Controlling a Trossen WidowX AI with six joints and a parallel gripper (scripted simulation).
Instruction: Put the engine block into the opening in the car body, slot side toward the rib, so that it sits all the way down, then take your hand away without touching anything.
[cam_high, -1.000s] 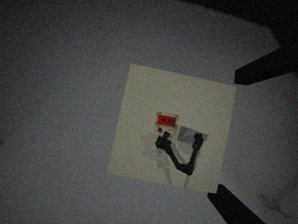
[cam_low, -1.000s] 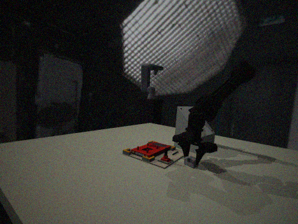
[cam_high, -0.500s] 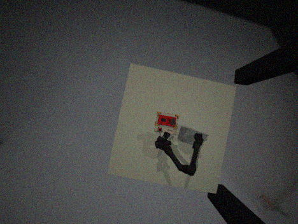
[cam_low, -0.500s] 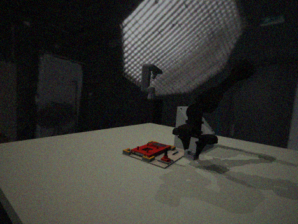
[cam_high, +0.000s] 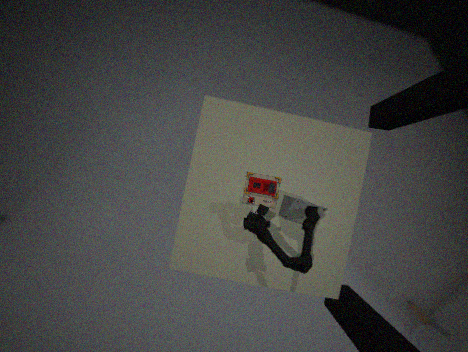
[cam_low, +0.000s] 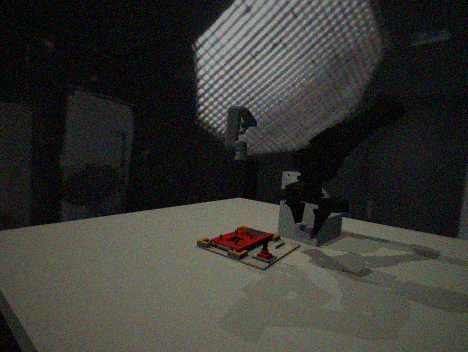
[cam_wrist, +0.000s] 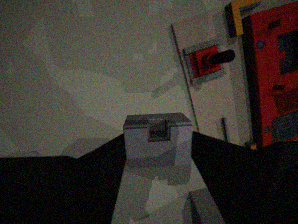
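Observation:
The engine block (cam_wrist: 145, 148) (cam_low: 304, 227) is a small grey block with a square slot cut into its upper edge in the wrist view. My gripper (cam_wrist: 156, 137) (cam_low: 307, 228) is shut on it, one finger on each side, and holds it above the table. The red car body (cam_wrist: 264, 82) (cam_high: 263, 179) (cam_low: 222, 243) lies flat to the right in the wrist view, partly out of frame, with dark openings in it. The block is beside it, not over it. I cannot make out the rib. In the top view the arm hides the block.
The car body lies on a pale board (cam_wrist: 207, 107) (cam_low: 288, 248) with yellow corner pieces (cam_wrist: 237, 20) (cam_low: 237, 254). A red base with an upright dark post (cam_wrist: 200, 65) (cam_low: 265, 254) stands on the board between the block and the car body. The grey arm mount (cam_low: 287, 220) is behind my gripper.

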